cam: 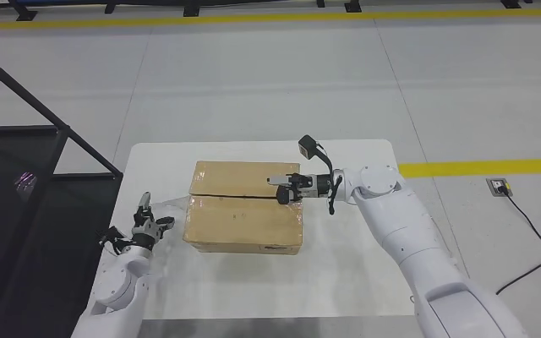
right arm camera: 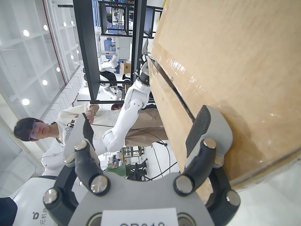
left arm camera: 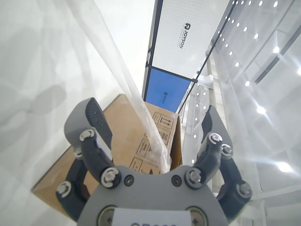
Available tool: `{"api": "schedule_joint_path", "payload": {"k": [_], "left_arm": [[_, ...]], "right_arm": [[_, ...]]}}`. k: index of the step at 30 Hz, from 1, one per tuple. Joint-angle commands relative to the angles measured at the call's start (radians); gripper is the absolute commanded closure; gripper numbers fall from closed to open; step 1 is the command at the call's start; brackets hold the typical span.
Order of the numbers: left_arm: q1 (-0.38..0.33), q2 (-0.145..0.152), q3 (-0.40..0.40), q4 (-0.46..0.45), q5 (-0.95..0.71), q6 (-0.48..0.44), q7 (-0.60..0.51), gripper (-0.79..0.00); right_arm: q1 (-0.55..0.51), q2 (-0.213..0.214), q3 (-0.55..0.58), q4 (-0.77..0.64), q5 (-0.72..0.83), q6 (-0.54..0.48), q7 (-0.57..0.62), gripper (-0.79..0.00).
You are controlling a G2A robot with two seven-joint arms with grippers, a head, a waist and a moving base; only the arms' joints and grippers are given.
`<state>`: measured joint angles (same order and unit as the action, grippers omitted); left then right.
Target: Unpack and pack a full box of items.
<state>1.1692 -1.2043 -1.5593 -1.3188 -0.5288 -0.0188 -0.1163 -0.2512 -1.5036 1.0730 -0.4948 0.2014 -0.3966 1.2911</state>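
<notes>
Closed and partly untaped, a cardboard box sits in the middle of a white surface. Its two top flaps meet along a dark seam running the length of the lid. The robot's right hand is poised over the seam at the end of the box nearest the right arm, turned on its side with its fingers apart.

From the right wrist, that hand is seen over the lid of the box. One ribbed pad lies close against the glossy taped lid just beside the seam, though whether it touches cannot be told. The other finger is raised above the lid in open air, and the hand grips nothing.

At the opposite end, the left hand is low over the surface near the box but apart from it, fingers spread wide. A strip of clear tape stretches from that end of the box toward it.

The left wrist camera shows the strip, crumpled at its lower end, passing between the open fingers of the left hand. Neither pad is closed on it. Behind it stands the box, its end panel printed with handling symbols.
</notes>
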Motion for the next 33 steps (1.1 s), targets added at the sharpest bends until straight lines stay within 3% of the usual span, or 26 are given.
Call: {"api": "schedule_joint_path", "payload": {"k": [1,10,17,27,33], "left_arm": [[0.004,0.000,-0.004,-0.025,0.001,0.017,0.007,-0.785],[-0.126,-0.005,0.049,0.049,0.027,0.119,-0.061,-0.785],[-0.177,-0.011,0.100,0.108,0.073,0.106,-0.093,-0.785],[-0.247,-0.025,0.077,0.162,-0.049,0.088,-0.059,-0.785],[-0.242,-0.021,0.037,0.151,-0.080,0.058,-0.084,-0.785]], "right_arm": [[0.000,0.000,0.000,0.000,0.000,0.000,0.000,-0.785],[0.000,0.000,0.000,0.000,0.000,0.000,0.000,-0.785],[0.000,0.000,0.000,0.000,0.000,0.000,0.000,-0.785],[0.000,0.000,0.000,0.000,0.000,0.000,0.000,-0.785],[0.000,0.000,0.000,0.000,0.000,0.000,0.000,-0.785]]}}
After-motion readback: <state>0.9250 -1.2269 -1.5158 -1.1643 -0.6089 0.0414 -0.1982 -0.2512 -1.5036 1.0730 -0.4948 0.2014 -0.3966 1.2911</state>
